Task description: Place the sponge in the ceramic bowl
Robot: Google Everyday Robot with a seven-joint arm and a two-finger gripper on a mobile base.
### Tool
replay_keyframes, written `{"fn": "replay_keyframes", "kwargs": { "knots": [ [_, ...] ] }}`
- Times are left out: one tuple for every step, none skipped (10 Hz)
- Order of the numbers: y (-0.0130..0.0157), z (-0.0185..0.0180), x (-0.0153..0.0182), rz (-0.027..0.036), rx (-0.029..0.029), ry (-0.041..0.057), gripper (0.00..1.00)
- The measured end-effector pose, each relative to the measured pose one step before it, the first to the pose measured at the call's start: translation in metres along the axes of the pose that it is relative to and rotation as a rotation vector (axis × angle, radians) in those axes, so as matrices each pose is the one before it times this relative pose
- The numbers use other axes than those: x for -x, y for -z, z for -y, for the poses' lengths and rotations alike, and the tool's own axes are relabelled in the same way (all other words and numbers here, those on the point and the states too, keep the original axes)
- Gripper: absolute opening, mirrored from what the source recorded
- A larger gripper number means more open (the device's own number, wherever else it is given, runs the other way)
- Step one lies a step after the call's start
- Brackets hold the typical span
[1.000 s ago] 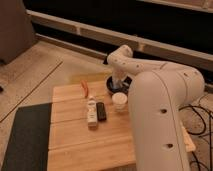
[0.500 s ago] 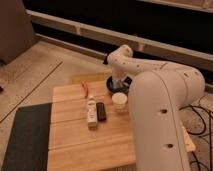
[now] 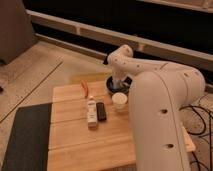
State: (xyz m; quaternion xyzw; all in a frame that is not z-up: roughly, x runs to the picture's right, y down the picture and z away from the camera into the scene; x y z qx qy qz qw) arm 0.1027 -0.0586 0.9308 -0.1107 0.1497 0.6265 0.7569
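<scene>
The black ceramic bowl [image 3: 111, 86] sits at the far edge of the wooden table [image 3: 95, 142], partly covered by my arm. My gripper [image 3: 118, 81] hangs down into or just above the bowl, at the end of the white wrist. The sponge is hidden; I cannot tell whether it is in the gripper or in the bowl.
A small white cup [image 3: 120, 100] stands just in front of the bowl. A black bar [image 3: 101, 111] and a pale bottle-like object [image 3: 91, 111] lie side by side mid-table. A thin orange-red piece [image 3: 85, 89] lies at the far left. My bulky white arm [image 3: 160, 120] covers the table's right side.
</scene>
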Motion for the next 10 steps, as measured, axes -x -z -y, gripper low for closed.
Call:
{"fn": "replay_keyframes", "kwargs": {
  "knots": [
    [0.00021, 0.00009, 0.00014, 0.00037, -0.00003, -0.00011, 0.26],
    [-0.00056, -0.00006, -0.00040, -0.00095, 0.00002, 0.00006, 0.38],
    [-0.00051, -0.00007, -0.00036, -0.00084, -0.00010, 0.00025, 0.48],
    [0.00018, 0.00006, 0.00011, 0.00026, 0.00001, -0.00012, 0.58],
    [0.00003, 0.00001, 0.00000, 0.00000, -0.00002, -0.00003, 0.70],
    [-0.00022, -0.00007, -0.00011, -0.00029, -0.00002, 0.00015, 0.77],
    [0.00022, 0.00004, 0.00015, 0.00038, 0.00007, -0.00012, 0.80],
    [-0.00002, 0.00004, -0.00002, -0.00004, -0.00004, 0.00000, 0.80],
    [-0.00011, -0.00001, -0.00008, -0.00018, -0.00002, 0.00002, 0.80],
    [0.00014, -0.00001, 0.00011, 0.00025, 0.00006, -0.00004, 0.80]
  ]
}}
